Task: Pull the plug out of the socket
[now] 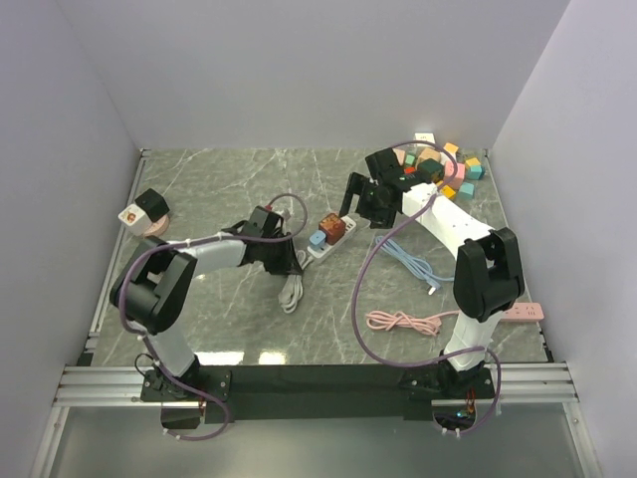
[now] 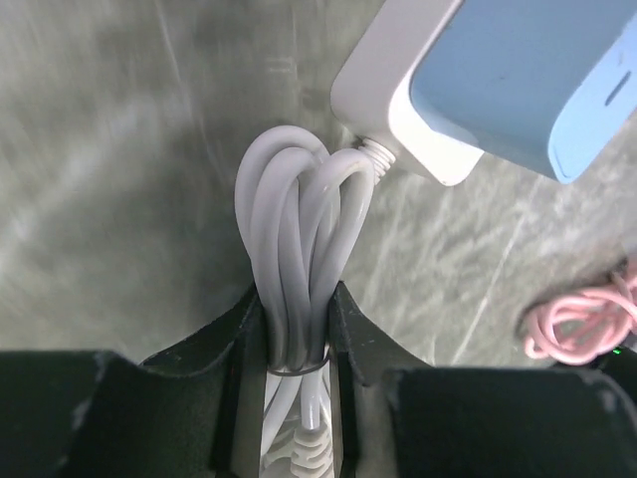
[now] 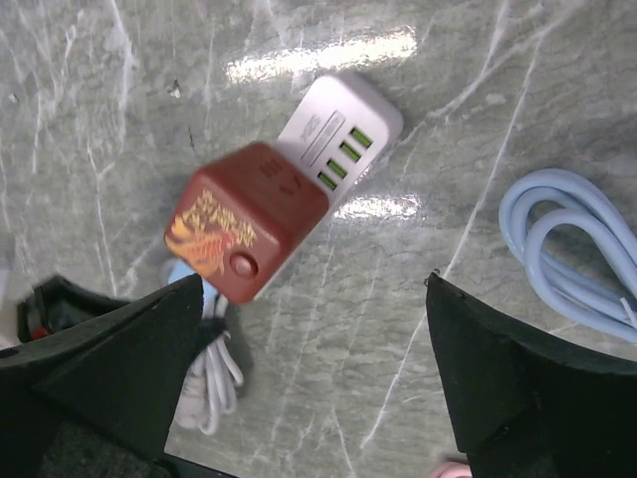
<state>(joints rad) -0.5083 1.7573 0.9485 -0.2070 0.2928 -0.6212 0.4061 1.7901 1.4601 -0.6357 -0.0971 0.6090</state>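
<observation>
strip (image 3: 348, 124): white, green slots, flat mid-table (image 3: 478, 90) | plug (image 3: 246, 221): red-brown block, gold pattern, seated on strip beside blue plug (image 2: 528, 80) | left hand (image 2: 296, 299): clamped on strip's looped grey cord (image 2: 289, 199) | right hand (image 3: 315, 284): spread wide over plug, holding nothing

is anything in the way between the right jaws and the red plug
Nothing visible does. The right gripper is open, and the red plug sits in clear view ahead of its jaws, seated in the white power strip.
</observation>
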